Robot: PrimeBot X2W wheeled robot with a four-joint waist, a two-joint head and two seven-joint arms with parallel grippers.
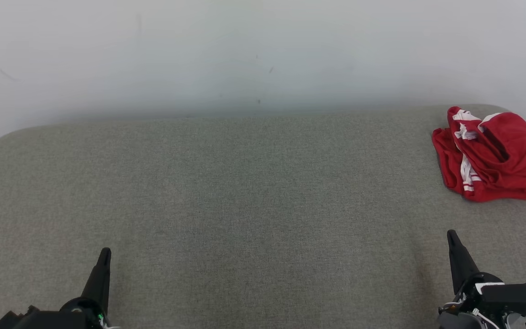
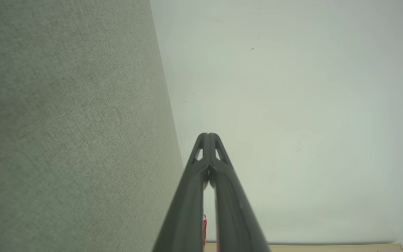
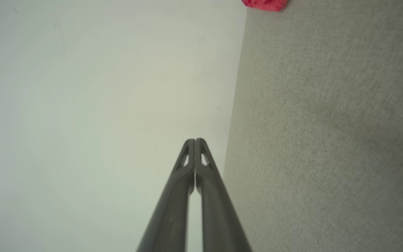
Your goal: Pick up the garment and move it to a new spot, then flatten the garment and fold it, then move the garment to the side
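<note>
The garment (image 1: 500, 160) is red cloth with white trim: a white band near its top and narrow white stripes down a fold on its left side. It lies crumpled in a loose heap, folded over itself, with a dark opening showing in the upper layer. It rests on the grey fabric surface (image 1: 244, 192) at the far right, close to the rounded back corner, and the head view's right edge cuts it off. In the right wrist view a small part of it (image 3: 265, 4) shows at the top edge.

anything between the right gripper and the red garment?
Nothing. In the head view, bare grey fabric surface runs from the right gripper to the crumpled red garment.
</note>
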